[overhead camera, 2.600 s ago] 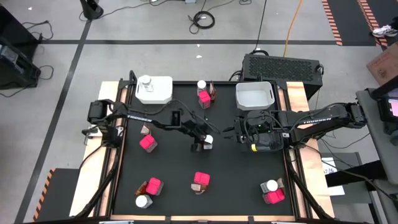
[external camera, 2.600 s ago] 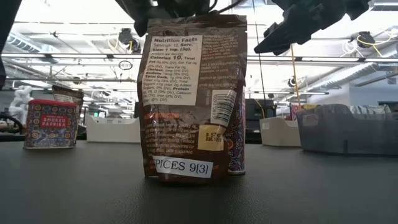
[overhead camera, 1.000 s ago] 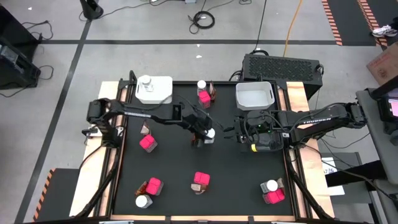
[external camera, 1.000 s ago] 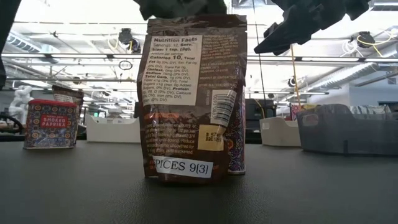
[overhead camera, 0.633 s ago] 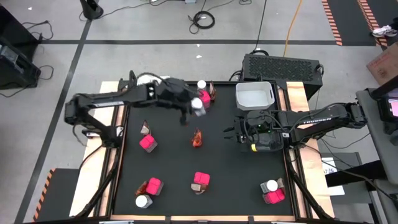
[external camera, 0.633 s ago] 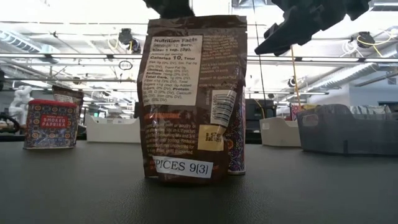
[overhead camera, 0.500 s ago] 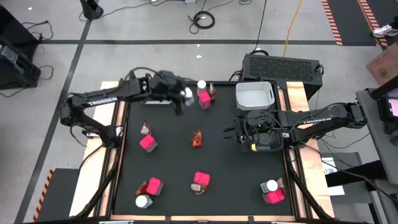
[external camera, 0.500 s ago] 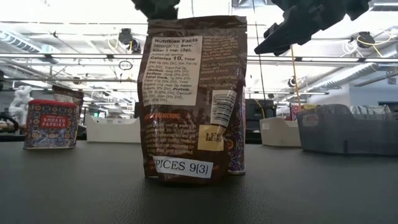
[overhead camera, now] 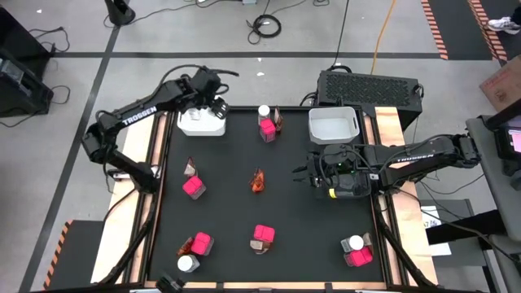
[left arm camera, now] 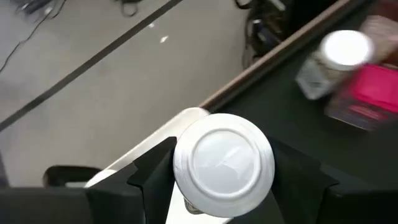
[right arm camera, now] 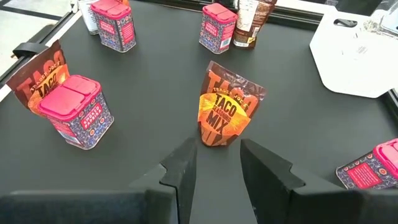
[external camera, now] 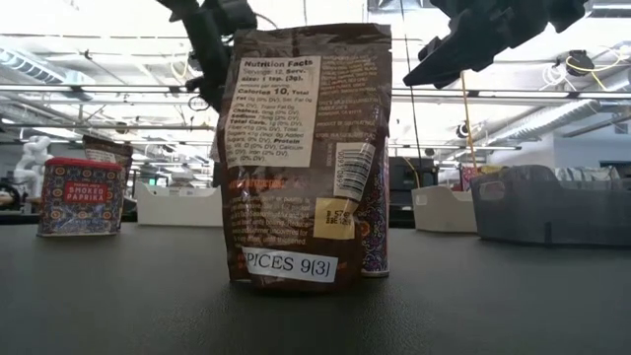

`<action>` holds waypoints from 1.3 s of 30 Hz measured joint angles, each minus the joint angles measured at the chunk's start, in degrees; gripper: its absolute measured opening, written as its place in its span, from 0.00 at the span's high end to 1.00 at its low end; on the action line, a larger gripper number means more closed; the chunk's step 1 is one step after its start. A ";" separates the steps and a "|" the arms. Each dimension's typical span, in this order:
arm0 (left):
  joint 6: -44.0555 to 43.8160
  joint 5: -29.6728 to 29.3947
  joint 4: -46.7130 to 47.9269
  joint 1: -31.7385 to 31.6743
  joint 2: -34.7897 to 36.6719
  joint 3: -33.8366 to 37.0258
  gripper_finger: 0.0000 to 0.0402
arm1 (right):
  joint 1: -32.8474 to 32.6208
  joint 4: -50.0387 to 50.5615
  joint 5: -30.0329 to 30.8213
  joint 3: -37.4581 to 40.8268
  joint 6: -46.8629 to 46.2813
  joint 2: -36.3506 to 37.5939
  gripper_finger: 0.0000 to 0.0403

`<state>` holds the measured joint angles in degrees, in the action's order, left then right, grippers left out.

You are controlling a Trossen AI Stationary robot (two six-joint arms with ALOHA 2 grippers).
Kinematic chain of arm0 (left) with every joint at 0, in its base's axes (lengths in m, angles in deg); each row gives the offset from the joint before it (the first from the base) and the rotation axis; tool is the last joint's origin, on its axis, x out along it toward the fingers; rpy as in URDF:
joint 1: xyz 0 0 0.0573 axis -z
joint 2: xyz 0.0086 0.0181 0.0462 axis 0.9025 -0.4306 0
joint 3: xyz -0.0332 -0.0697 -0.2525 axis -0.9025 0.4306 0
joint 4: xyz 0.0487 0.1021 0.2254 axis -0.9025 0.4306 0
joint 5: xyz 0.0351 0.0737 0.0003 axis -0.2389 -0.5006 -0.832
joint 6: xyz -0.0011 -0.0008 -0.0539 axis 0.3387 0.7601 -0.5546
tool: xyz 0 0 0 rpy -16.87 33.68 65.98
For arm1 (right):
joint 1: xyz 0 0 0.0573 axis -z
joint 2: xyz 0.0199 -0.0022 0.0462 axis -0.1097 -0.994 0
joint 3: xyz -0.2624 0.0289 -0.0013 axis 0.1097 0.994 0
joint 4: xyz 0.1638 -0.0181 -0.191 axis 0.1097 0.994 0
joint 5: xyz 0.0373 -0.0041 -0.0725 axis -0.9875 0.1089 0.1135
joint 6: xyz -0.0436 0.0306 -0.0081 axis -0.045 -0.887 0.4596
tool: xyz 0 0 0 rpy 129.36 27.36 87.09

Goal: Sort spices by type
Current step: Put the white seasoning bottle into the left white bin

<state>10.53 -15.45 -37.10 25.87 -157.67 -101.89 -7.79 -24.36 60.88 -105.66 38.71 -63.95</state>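
Spices lie scattered over your black table [overhead camera: 309, 236] in three kinds. Pink boxes have bright pink lids and dark patterned sides: one [overhead camera: 194, 186] sits left of centre, one [overhead camera: 264, 235] near the front middle, one [overhead camera: 201, 243] at front left, one [overhead camera: 358, 257] at front right and one [overhead camera: 267, 129] at the back. White-capped jars are small and clear: one [overhead camera: 188, 263] stands at front left beside that pink box, one [overhead camera: 353, 242] touches the front-right box, and one [overhead camera: 264, 111] stands at the back just behind the pink box there. Sachets are crinkly and orange-brown; the centre one [overhead camera: 258, 181] stands upright alone, and your right wrist view shows it [right arm camera: 226, 114] printed with "TACO MIX". A smaller one [overhead camera: 190, 168] stands just behind the left pink box.

Your left gripper [overhead camera: 207, 99] is up over the white bin [overhead camera: 202, 124] at the back left corner, clamped on a jar [left arm camera: 223, 161]; the left wrist view shows its round white cap between the dark fingers [left arm camera: 155, 169].

Your right gripper [right arm camera: 216, 163] hovers right of centre, in front of the other white bin [overhead camera: 334, 124], facing the centre sachet with its jaws parted and nothing between them.
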 joint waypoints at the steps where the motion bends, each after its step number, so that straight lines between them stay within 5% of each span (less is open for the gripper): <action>1: -0.06 0.07 -1.12 -0.88 -0.01 0.81 0.44 | 0.00 0.14 0.00 0.00 0.00 0.00 0.70; 24: -8.49 1.53 -23.62 -10.74 0.17 20.76 0.44 | 0.00 0.36 0.02 0.00 1.49 0.00 0.70; 39: -10.06 1.03 -28.75 -12.47 0.15 25.38 0.44 | 0.08 -6.35 1.76 -0.07 1.75 -2.04 0.70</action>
<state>0.46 -14.42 -65.85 13.40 -157.53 -76.51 -7.72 -30.71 62.64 -105.73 40.47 -65.99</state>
